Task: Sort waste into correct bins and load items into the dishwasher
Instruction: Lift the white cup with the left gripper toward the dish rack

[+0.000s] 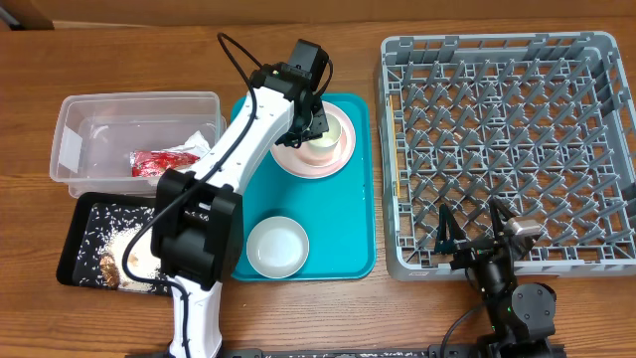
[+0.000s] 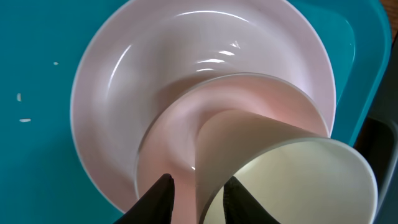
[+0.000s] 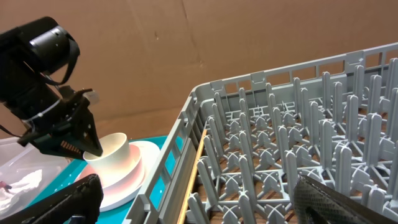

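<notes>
Reference: teal tray (image 1: 353, 254).
On far half of teal tray: plate (image 1: 343, 154) with cup (image 1: 323, 149) standing on it.
Over cup: left gripper (image 1: 314, 131), fingers (image 2: 160, 196) astride cup wall, one outside, one inside. Cannot tell whether clamped or loose.
On near half of teal tray: bowl (image 1: 277, 246), upright.
Just left of teal tray: tub (image 1: 68, 149) holding wrapper (image 1: 164, 159); nearer, black tray (image 1: 78, 234) with rice (image 1: 99, 239).
Right of teal tray: rack (image 1: 497, 43).
Further right, level with teal tray's middle: right gripper (image 1: 482, 227), fingers spread wide, grasping nothing.
</notes>
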Tool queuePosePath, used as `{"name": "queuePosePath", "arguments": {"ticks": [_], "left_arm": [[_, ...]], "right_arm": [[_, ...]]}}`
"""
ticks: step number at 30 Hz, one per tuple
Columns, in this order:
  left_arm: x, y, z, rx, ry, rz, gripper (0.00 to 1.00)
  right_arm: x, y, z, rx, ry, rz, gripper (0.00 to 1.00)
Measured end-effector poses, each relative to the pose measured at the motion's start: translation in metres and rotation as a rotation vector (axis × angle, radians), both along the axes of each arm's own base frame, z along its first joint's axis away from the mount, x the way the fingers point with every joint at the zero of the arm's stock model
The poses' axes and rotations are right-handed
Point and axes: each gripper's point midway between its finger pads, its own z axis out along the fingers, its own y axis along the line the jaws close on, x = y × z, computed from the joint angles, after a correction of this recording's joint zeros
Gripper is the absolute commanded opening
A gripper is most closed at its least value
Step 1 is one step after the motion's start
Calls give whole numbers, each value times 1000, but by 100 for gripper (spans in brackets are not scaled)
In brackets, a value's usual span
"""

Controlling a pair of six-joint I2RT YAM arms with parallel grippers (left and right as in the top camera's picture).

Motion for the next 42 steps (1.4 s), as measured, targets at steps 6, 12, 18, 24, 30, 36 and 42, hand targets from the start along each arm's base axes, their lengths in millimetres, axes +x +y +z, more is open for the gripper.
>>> {"name": "queuePosePath", "arguments": {"ticks": [6,12,18,24,30,36,42], "left_arm": [[-1,-4,-2,-17,8,-22,14],[3,-1,-1,-33,3,-21,4],[8,7,5,-128,30,-39,4],[17,12,38,-414,41,-123,4],[2,15,92,-872,28,-300,4],[-25,17,138,-1189,-58,-454,4],[-39,-9,154,-1268,-127,-595,4]], "right_arm": [[0,0,0,0,0,0,100],[0,0,0,0,0,1,100],[0,0,0,0,0,0,100],[0,0,0,0,0,1,100],[0,0,0,0,0,0,100],[0,0,0,0,0,1,100],[-3,14,9,33,-30,83,100]]}}
